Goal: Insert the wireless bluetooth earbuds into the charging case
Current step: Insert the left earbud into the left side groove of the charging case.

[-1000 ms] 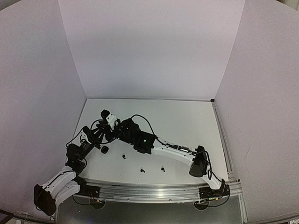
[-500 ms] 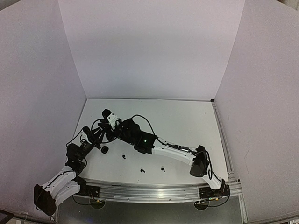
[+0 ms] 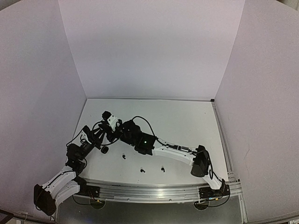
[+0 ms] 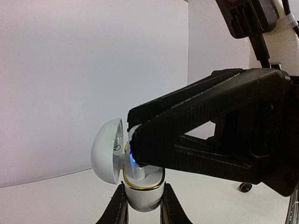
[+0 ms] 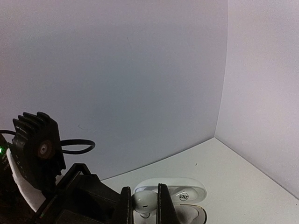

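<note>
A white charging case (image 4: pixel 140 196) with a gold rim stands upright between the fingers of my left gripper (image 4: pixel 140 207), which is shut on its base. Its lid (image 4: pixel 106 149) hangs open to the left. My right gripper (image 5: pixel 144 196) is shut on a white earbud (image 5: pixel 145 204) and holds it right over the case's open mouth. In the left wrist view the right fingers (image 4: pixel 205 135) cover the bud, and a blue light glows at their tip. From above, both grippers meet at the table's left (image 3: pixel 110 130). Three black earbuds (image 3: pixel 124 156), (image 3: pixel 142 170), (image 3: pixel 162 168) lie on the table.
A small black rounded object (image 3: pixel 105 150) lies just beside the left arm. White walls close in the table at the left, the back and the right. The right arm (image 3: pixel 173 153) stretches diagonally across the near part of the table.
The two grippers have shifted only slightly at their meeting point. Both grips are the same as before.
</note>
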Robot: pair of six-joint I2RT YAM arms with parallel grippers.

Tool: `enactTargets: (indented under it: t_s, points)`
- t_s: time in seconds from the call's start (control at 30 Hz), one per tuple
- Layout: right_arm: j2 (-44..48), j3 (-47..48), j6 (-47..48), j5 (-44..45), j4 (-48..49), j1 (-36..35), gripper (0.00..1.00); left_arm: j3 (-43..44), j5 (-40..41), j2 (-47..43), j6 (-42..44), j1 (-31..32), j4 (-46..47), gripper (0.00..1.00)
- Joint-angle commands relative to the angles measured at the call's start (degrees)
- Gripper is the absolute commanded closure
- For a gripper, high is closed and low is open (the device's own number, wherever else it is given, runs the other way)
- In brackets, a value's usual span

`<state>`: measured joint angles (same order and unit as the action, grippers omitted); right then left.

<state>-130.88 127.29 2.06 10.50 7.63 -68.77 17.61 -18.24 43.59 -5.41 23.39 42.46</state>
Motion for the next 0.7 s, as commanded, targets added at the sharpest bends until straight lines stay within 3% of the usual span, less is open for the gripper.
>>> enactTargets:
  t_s: [0.0, 0.67]
  points:
    - [4.0, -3.2, 2.0, -1.9, 3.1, 0.2, 1.00, 2.3, 1.7, -0.3, -3.1, 0.2, 4.7, 1.00]
    - [6.4, -8.2, 3.9, -7.2, 2.4, 1.4, 1.00, 2.1, -0.9, -0.4, -1.6, 0.2, 5.2, 1.00]
